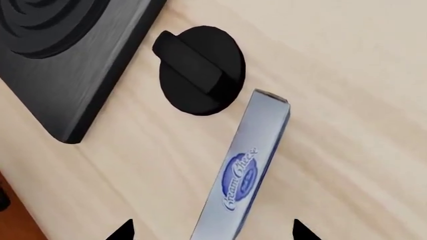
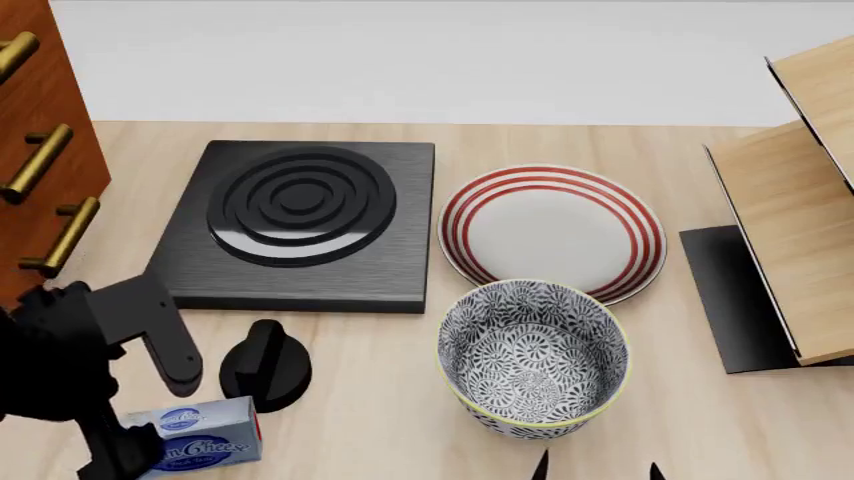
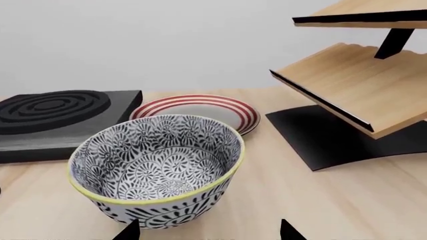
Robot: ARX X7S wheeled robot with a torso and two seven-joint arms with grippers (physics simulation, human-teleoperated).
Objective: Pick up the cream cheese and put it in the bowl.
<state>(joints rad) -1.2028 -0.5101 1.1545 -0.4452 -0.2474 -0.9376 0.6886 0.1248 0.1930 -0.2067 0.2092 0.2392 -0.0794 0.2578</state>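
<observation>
Place: a kitchen, shown as a simulator render.
Counter: a light wooden counter (image 2: 360, 420) is seen, running back to a plain pale wall (image 2: 441, 60).
Cooking: a black stove plate (image 2: 304, 222) with raised rings is set toward the counter's back left, and a black round knob (image 2: 264, 376) is placed just in front of it.
Tableware: a white plate (image 2: 553, 230) with red rings and a patterned bowl (image 2: 533, 356) are found mid-counter.
Storage: a brown cabinet (image 2: 40, 150) with brass handles is seen at the left edge; a wooden rack (image 2: 801, 190) on a black base stands at the right edge.
Food: a cream cheese (image 2: 198, 438) box is present near the front left corner.
</observation>
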